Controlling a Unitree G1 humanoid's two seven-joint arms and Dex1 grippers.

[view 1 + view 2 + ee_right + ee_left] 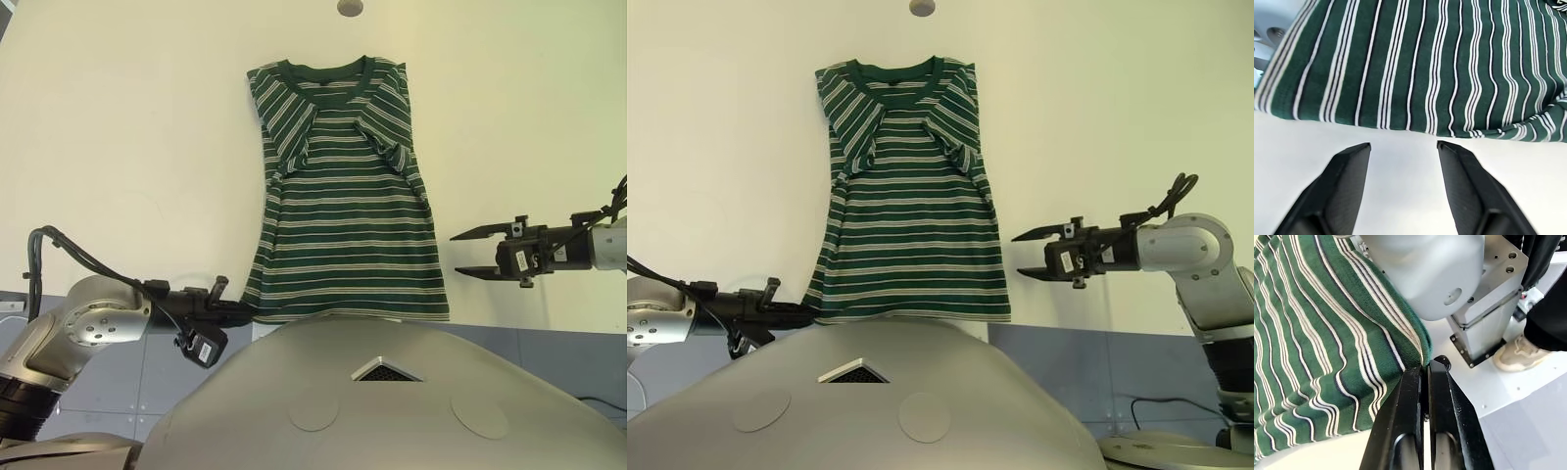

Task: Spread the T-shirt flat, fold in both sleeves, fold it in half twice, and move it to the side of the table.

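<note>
Green white-striped cotton T-shirt (348, 196) lies flat on cream bench (127, 147), sleeves already in. Left gripper (1425, 374) fingers pinch the near hem corner. Right gripper (456, 255) fingers part open, just beside the hem. Likely next: right grabs its corner for the first half-fold.

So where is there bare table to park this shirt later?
Wide bare stretches of the cream table lie on both sides of the green-and-white striped T-shirt; the far left is free. On the right, the open right gripper hovers near the hem. Crowded: the near-left hem corner, pinched by the left gripper.

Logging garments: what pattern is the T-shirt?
The T-shirt is dark green with white stripes, clearest in the right wrist view.
</note>
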